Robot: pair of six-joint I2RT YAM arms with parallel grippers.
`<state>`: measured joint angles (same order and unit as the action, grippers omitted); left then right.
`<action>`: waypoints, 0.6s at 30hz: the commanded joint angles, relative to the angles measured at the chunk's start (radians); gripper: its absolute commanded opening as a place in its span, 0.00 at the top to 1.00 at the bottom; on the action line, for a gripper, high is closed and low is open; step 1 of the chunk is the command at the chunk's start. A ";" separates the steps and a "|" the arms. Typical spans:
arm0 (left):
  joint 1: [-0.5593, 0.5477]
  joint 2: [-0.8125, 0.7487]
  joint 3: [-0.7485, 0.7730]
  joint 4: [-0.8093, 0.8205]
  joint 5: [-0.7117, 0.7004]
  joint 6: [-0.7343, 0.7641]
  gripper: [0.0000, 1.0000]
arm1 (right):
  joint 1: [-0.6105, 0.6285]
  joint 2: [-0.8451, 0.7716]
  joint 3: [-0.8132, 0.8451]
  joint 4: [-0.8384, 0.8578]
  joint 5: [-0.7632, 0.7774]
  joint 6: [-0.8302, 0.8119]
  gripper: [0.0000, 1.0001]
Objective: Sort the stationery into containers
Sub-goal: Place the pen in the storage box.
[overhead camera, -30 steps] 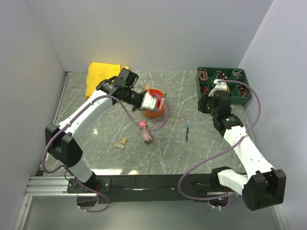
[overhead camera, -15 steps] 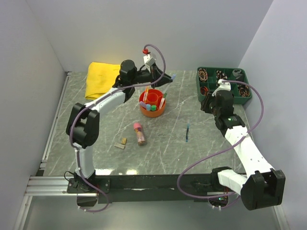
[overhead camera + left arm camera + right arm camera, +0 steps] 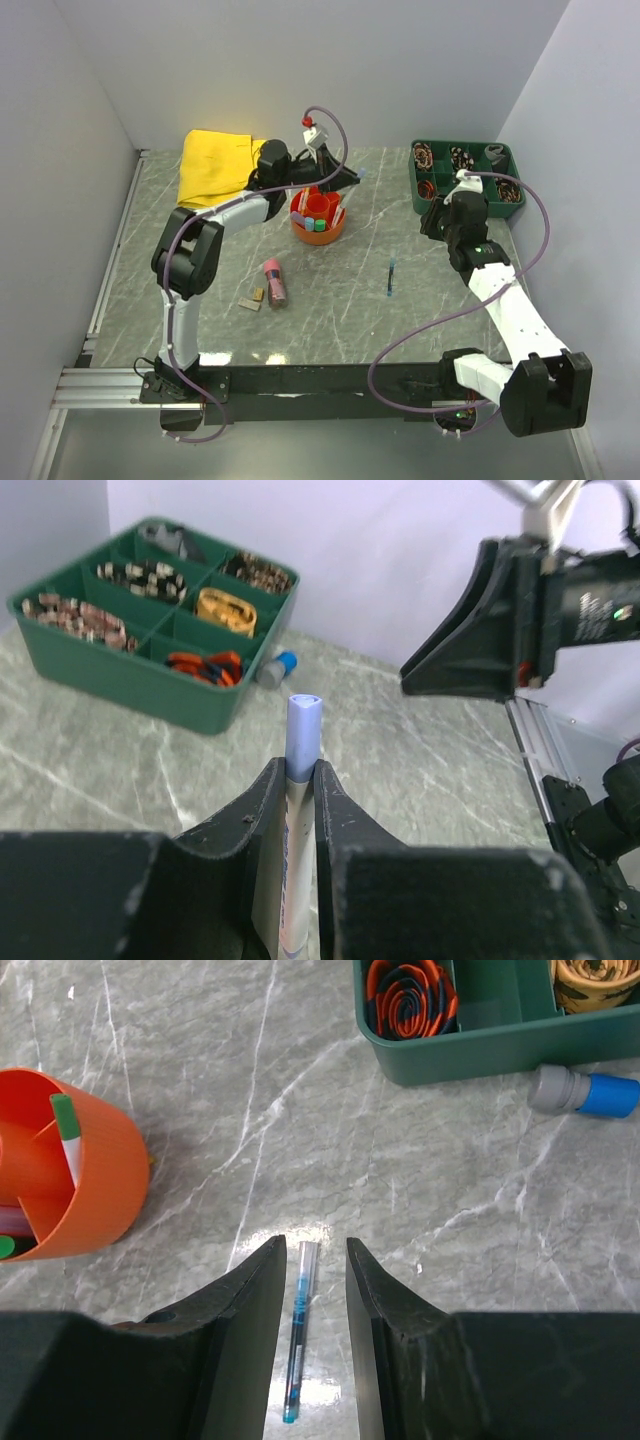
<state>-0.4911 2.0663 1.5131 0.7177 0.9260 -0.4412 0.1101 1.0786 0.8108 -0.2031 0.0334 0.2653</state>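
Observation:
My left gripper [image 3: 300, 768] is shut on a white pen with a lilac-blue cap [image 3: 303, 730], held in the air behind and right of the orange organiser bowl [image 3: 318, 228]. The bowl holds several pens, one green-capped [image 3: 66, 1125]. A pink-capped clear tube [image 3: 272, 281] lies on the marble beside two small tan blocks [image 3: 254, 298]. A thin blue pen [image 3: 299, 1330] lies on the table straight below my right gripper [image 3: 310, 1248]. That gripper hovers open above the pen, which shows between its jaws.
A green divided tray [image 3: 437, 198] of small parts stands at the back right, with a grey-and-blue cylinder [image 3: 585, 1093] beside it. A folded yellow cloth [image 3: 213, 165] lies at the back left. Walls close in on three sides.
My left arm has swung back from over the bowl, with the pen in its jaws. The pink-capped tube has rolled left towards the tan blocks. The right arm has barely moved.

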 commanded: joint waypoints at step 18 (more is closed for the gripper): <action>0.066 0.106 -0.060 0.019 -0.032 0.098 0.98 | -0.021 0.098 0.030 0.050 -0.013 0.011 0.62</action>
<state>-0.4335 2.1849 1.4803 0.7128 0.8906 -0.3939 0.0975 1.1660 0.8112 -0.1917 0.0235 0.2691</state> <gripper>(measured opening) 0.177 0.382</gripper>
